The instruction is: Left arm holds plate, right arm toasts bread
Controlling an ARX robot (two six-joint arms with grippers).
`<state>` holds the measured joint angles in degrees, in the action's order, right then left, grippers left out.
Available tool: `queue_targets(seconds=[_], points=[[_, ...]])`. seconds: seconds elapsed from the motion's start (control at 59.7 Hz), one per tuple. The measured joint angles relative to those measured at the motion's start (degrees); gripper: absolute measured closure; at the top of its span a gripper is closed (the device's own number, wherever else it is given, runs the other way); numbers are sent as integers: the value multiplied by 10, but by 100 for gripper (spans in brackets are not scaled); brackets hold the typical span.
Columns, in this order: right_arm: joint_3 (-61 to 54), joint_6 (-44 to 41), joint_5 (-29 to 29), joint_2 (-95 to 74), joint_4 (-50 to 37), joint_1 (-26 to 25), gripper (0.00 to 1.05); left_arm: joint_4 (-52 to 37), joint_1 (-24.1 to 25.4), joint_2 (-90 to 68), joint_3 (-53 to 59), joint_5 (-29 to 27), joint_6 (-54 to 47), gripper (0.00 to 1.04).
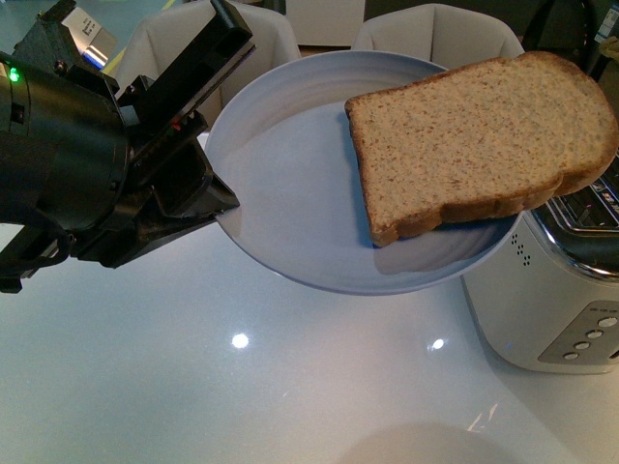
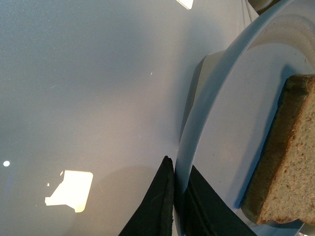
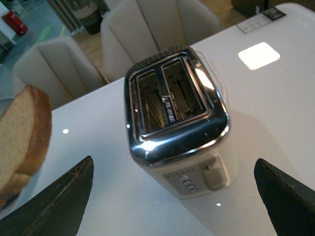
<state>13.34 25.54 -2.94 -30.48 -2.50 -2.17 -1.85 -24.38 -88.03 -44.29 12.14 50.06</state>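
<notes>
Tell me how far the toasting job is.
Done: the black left gripper clamps the rim of the round pale blue-grey plate, raised beside the white chrome-topped toaster. In hand: the open right gripper hangs over the toaster, empty. Left: take the brown speckled bread slice off the plate and put it in a slot.

No lettering is legible (marks on the toaster blur).

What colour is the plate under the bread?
Pale blue-grey all over, with no pattern. The plate shows best in the front view.
</notes>
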Motion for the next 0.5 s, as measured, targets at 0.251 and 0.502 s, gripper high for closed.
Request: queue_targets(seconds=[0.251,0.502], points=[[35,115,-64,-187,-150,45,9,0,0,0,0,0,2,102],[42,216,-86,-303,-260,110,9,0,0,0,0,0,2,102]])
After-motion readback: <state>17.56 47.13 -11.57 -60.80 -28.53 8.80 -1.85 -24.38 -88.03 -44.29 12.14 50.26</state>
